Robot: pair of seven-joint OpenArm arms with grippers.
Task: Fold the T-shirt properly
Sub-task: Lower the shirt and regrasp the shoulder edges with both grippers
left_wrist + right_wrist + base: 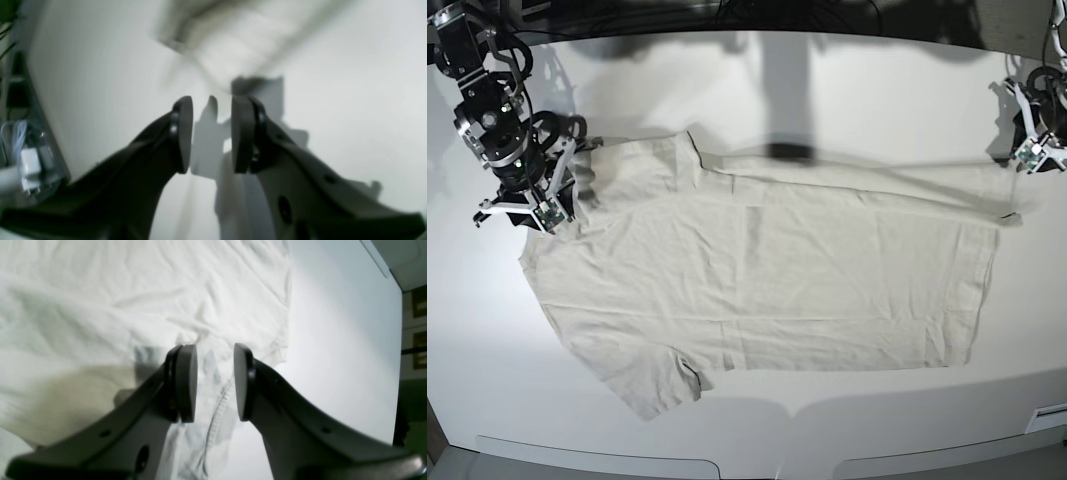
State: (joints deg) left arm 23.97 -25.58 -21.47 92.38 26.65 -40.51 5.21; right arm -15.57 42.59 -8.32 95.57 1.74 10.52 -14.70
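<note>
Two grippers are up with fingers apart: the right gripper (545, 210) over a sleeve, the left gripper (1033, 155) off by the hem corner, the T-shirt (767, 270) lying spread mid-desk, probably lining up a first fold.

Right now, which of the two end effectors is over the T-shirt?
The right end effector, open above the T-shirt's collar end. The left end effector, also open, hangs over bare table past the hem corner.

— How was the scene lit?
— Brightly, from above; soft shadows were cast on the table (847, 90).
— And sharpness?
— The left wrist view was smeared by blur; edges were bent.
</note>
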